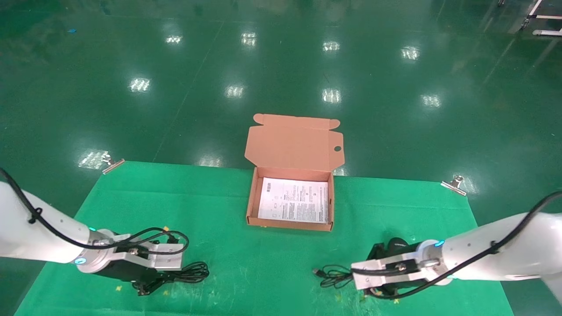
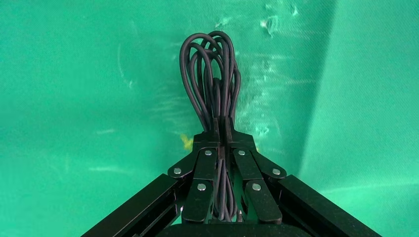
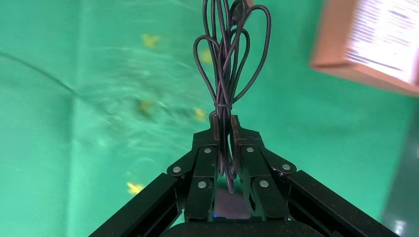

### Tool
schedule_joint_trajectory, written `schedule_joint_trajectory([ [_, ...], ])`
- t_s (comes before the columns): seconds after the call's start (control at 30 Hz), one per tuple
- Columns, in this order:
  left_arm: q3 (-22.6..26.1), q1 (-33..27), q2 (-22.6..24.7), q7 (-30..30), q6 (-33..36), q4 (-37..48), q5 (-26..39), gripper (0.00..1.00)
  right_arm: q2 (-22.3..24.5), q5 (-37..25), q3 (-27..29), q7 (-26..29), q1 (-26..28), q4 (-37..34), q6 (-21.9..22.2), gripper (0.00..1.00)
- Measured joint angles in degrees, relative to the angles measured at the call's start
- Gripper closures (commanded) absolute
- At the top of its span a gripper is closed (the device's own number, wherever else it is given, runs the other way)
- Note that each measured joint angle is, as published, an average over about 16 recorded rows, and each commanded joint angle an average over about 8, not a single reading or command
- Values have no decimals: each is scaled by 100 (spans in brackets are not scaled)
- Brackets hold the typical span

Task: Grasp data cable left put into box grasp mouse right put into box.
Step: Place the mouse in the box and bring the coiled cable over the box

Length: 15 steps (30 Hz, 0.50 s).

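My left gripper is shut on the data cable, a thick black looped bundle that sticks out past the fingertips. In the head view that gripper is low over the cloth at front left, with the cable's loops beside it. My right gripper is shut on the mouse's thin cord bundle. The mouse shows dimly between the finger links with a blue glow. This gripper is at front right, its cord trailing left. The box lies open at the centre.
A white printed sheet covers the box floor, and the flap lid stands open behind it. Green cloth covers the table, held by metal clips at the back corners. Beyond the far edge is floor.
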Motion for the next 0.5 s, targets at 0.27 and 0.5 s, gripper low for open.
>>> schedule_joint_trajectory([
  [0.27,-41,-223,-224,-13,181,-456,5,100,417,116,284,331,219,433,82,100],
  [0.5,-88,-519,-331,33,237,-829,45,100,688,117,509,641,458,814,200,100],
])
